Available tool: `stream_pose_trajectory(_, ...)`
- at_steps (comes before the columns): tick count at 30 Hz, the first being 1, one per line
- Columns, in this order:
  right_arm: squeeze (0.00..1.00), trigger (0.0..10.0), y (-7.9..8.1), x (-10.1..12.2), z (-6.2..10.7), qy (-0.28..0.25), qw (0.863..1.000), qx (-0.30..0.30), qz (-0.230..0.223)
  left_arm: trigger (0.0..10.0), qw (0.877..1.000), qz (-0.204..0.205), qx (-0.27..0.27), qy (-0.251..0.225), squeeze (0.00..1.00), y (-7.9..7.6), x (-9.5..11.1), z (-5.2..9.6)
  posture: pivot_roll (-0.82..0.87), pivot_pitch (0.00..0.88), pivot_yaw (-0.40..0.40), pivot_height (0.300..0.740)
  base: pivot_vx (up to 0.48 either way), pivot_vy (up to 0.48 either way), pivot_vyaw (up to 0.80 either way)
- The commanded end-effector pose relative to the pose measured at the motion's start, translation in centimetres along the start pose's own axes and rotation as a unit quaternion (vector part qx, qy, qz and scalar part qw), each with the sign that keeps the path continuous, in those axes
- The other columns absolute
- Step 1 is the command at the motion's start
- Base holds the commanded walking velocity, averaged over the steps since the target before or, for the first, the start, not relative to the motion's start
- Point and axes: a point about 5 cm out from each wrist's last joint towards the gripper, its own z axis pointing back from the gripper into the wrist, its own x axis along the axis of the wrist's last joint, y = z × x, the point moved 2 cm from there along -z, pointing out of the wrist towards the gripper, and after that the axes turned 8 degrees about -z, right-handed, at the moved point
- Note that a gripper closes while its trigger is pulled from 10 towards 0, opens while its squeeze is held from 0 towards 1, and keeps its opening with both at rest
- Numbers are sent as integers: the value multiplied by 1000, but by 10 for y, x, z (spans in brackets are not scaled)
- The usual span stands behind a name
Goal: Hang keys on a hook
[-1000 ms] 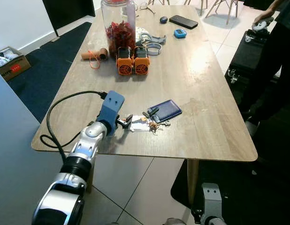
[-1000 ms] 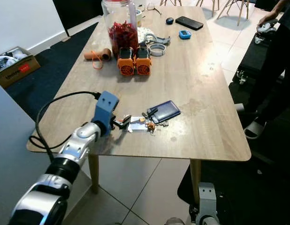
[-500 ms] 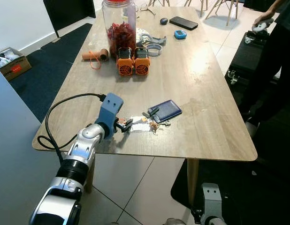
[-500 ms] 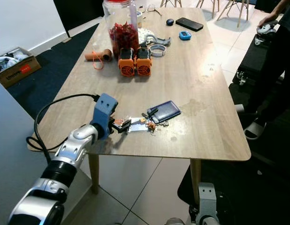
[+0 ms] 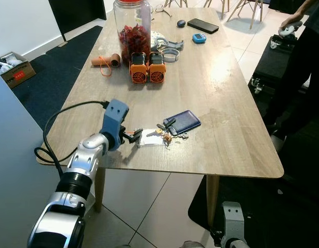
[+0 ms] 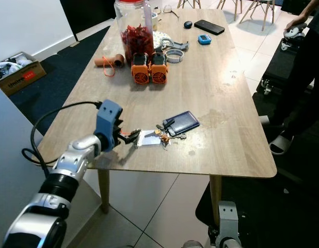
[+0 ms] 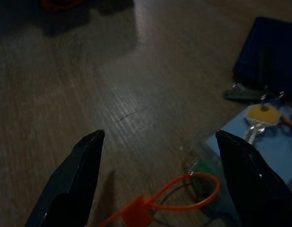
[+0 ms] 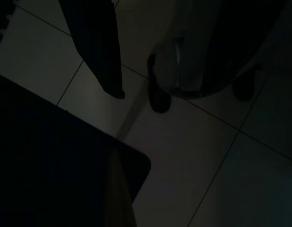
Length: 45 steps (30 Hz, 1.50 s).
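Low over the near part of the wooden table (image 5: 221, 98), the left gripper (image 7: 158, 156) holds its two black fingers wide apart, closed on nothing. Between the fingers, in the left wrist view, lies an orange loop (image 7: 184, 189) with a small orange tag, and beyond it the keys (image 5: 162, 133) rest on a pale blue card (image 7: 259, 151), one key with a yellow head (image 7: 261, 113). A dark blue wallet (image 5: 182, 121) lies touching the far side of the bunch. Farther up the table stand a tall jar (image 5: 131, 26) of red pieces, two orange blocks (image 5: 147, 67), and a black phone (image 5: 203, 25). From the right wrist view, the right gripper (image 8: 160, 71) hangs over tiled floor (image 8: 207, 156), fingers apart.
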Motion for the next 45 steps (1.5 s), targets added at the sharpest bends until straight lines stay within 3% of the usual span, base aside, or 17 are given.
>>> stream_pose_trajectory(1, 0, 10000, -1, -2, 0, 6, 1000, -4, -5, 10000, 1000, 5, -1, 6, 0, 6, -6, 4, 13, 70, 13, 740, 0, 0, 0)
stream_pose_trajectory(12, 0, 10000, -3, -2, 1, 6, 1000, -6, -6, 10000, 1000, -2, -11, 8, 0, 12, -9, 8, 5, 66, 15, 740, 0, 0, 0)
stream_pose_trajectory(14, 0, 10000, -3, -2, 1, 6, 1000, -6, -6, 7569, 1000, -6, -4, 14, 0, 14, -11, 9, 5, 67, 14, 740, 0, 0, 0)
stream_pose_trajectory(15, 0, 10000, -3, -3, 1, 6, 1000, -5, -6, 4118, 1000, -8, 1, 18, 0, 16, -12, 9, 5, 67, 14, 740, 0, 0, 0)
stream_pose_trajectory(18, 0, 10000, -3, -3, 1, 6, 1000, -5, -5, 3451, 1000, -9, 4, 21, 0, 17, -14, 9, 5, 67, 14, 740, 0, 0, 0)
stream_pose_trajectory(19, 0, 10000, -3, -3, 1, 6, 1000, -6, -5, 745, 1000, -9, 5, 24, 0, 18, -15, 10, 5, 67, 15, 740, 0, 0, 0)
stream_pose_trajectory(20, 0, 10000, -3, -3, 1, 6, 1000, -6, -5, 4431, 1000, -10, 6, 26, 0, 18, -15, 10, 5, 67, 15, 740, 0, 0, 0)
stream_pose_trajectory(22, 0, 10000, -3, -3, 1, 7, 1000, -6, -5, 4431, 999, -21, 2, 32, 0, 19, -17, 10, 4, 67, 15, 740, 0, 0, 0)
stream_pose_trajectory(23, 0, 10000, -3, -3, 1, 7, 1000, -6, -5, 10000, 999, -27, 2, 37, 0, 19, -18, 10, 5, 67, 16, 740, 0, 0, 0)
stream_pose_trajectory(38, 0, 10000, -4, -7, 2, 12, 1000, -7, -5, 10000, 999, -27, -9, 43, 0, 26, -21, 15, 7, 72, 19, 740, 0, 0, 0)
stream_pose_trajectory(40, 0, 10000, -4, -7, 2, 13, 1000, -7, -5, 10000, 999, -8, -16, 27, 0, 26, -17, 15, 7, 72, 19, 740, 0, 0, 0)
stream_pose_trajectory(43, 0, 10000, -4, -8, 2, 14, 1000, -7, -5, 10000, 993, 59, -71, -78, 0, 24, 8, 22, 6, 72, 20, 740, 0, 0, 0)
stream_pose_trajectory(45, 0, 10000, -4, -8, 2, 14, 1000, -7, -4, 10000, 986, 68, -100, -115, 0, 24, 16, 28, 10, 68, 19, 740, 0, 0, 0)
